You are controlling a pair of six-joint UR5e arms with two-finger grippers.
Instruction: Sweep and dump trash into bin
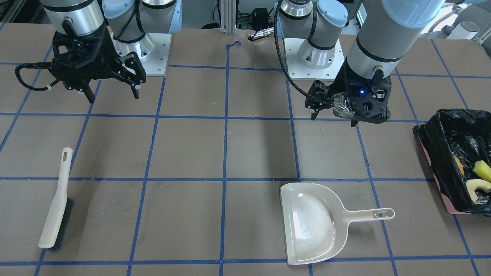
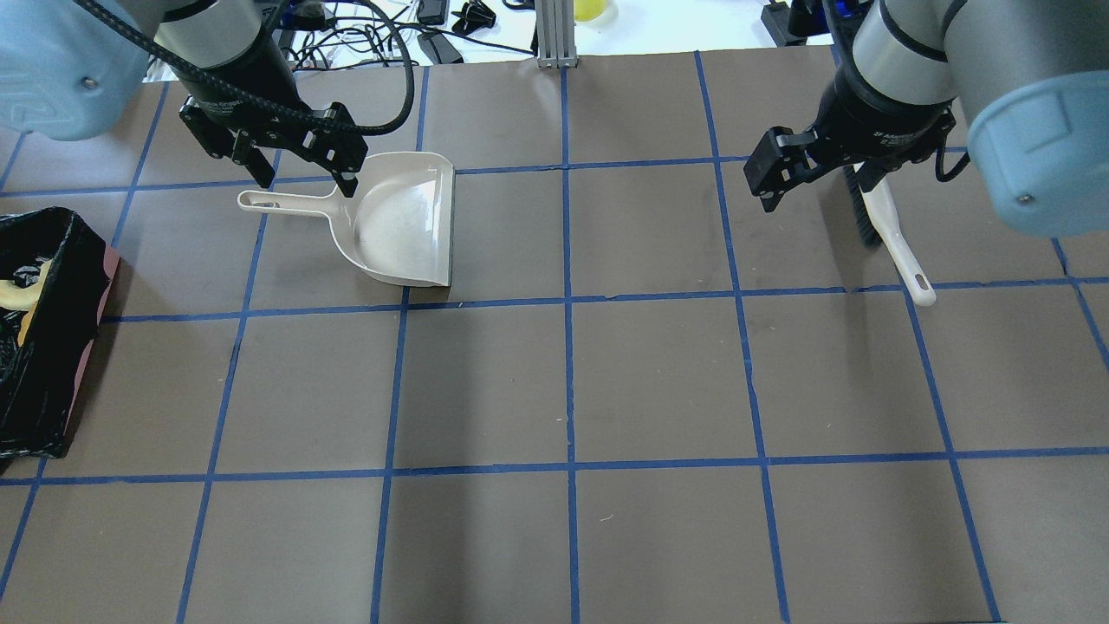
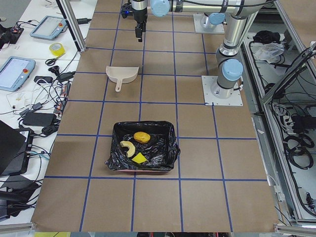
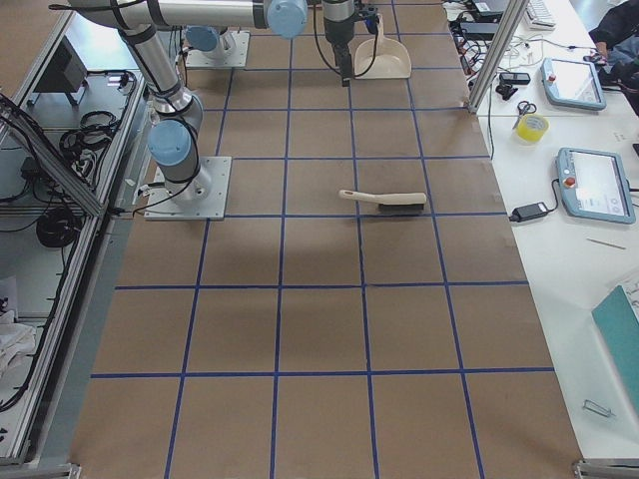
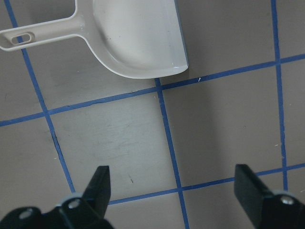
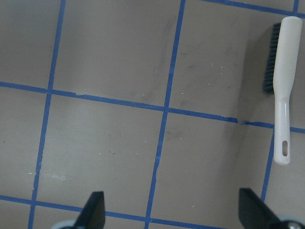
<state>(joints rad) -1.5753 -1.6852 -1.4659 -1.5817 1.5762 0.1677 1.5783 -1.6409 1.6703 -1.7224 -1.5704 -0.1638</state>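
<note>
The bin (image 1: 429,153), pink and lined with a black bag, stands at the table's end on my left. The trash lies inside it: a yellow wedge (image 1: 482,170), a cream crescent (image 1: 477,188) and an amber lump (image 1: 459,165). The side view shows the same three pieces (image 3: 133,148). My left gripper (image 1: 333,119) hangs open and empty above the table, over the dustpan's handle in the overhead view. My right gripper (image 1: 114,97) is also open and empty, hovering beside the brush (image 2: 884,230).
The beige dustpan (image 1: 312,224) lies flat on the table, its handle pointing toward the bin. A beige hand brush (image 1: 57,201) with dark bristles lies on my right side. Blue tape lines grid the brown table top (image 2: 563,381). Cables and tablets sit beyond the far edge.
</note>
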